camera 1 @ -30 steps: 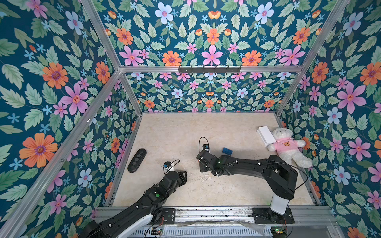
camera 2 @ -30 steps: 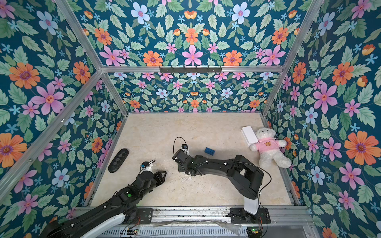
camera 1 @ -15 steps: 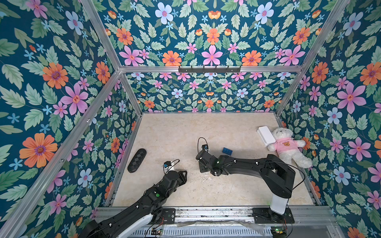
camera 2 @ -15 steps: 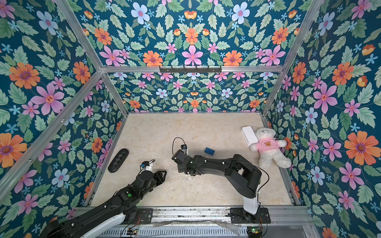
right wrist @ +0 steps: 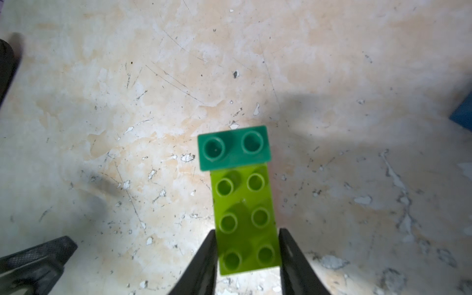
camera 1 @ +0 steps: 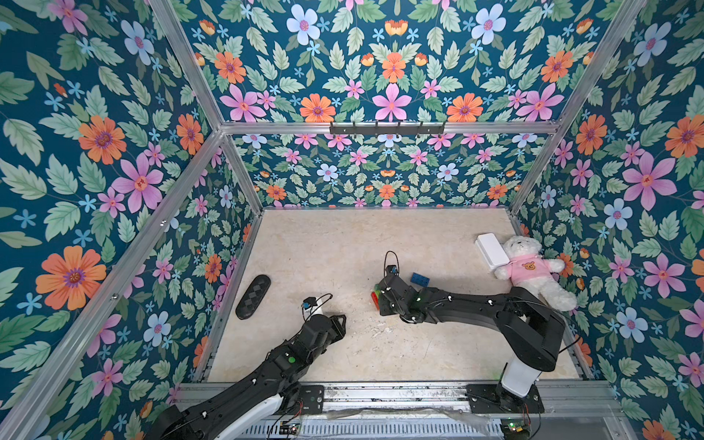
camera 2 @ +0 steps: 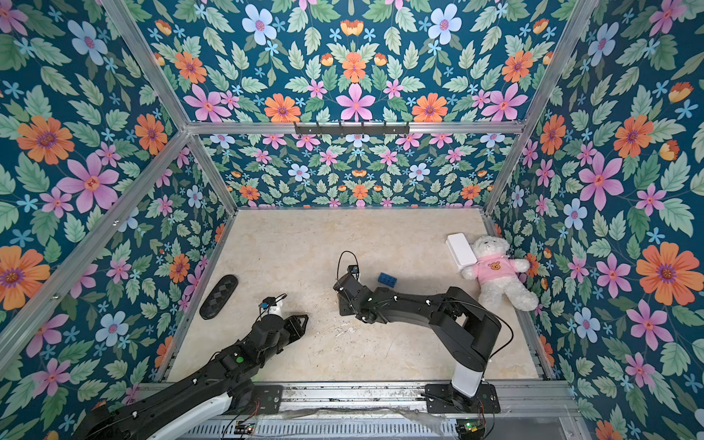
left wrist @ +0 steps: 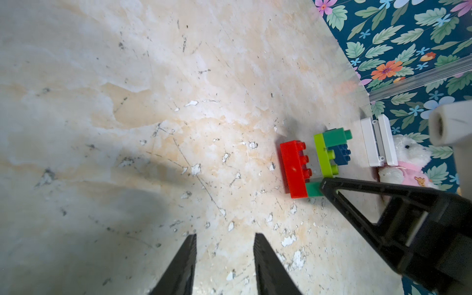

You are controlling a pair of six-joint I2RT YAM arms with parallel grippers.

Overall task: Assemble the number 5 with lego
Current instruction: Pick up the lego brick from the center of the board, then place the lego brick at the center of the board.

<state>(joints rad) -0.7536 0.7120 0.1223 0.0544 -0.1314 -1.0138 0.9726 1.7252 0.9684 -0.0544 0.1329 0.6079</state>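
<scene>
A joined lego stack shows in the left wrist view: red brick (left wrist: 293,168) lowest, then a short dark-green one (left wrist: 313,189), a lime brick (left wrist: 323,155) and another dark-green one (left wrist: 334,136). My right gripper (right wrist: 247,235) is shut on the lime brick (right wrist: 245,217), its fingers pressed against both long sides. In a top view the stack (camera 1: 375,299) peeks out left of the right gripper (camera 1: 381,303). A loose blue brick (camera 1: 420,280) lies on the floor just behind. My left gripper (left wrist: 224,237) is open and holds nothing, low over bare floor (camera 1: 341,324).
A white box (camera 1: 491,249) and a white teddy in pink (camera 1: 529,266) lie against the right wall. A black oval object (camera 1: 253,297) rests by the left wall. Flowered walls enclose the floor on three sides.
My right gripper's fingers have closed in on the lime brick of the stack and the arm has shifted slightly right. The left arm has stayed put.
</scene>
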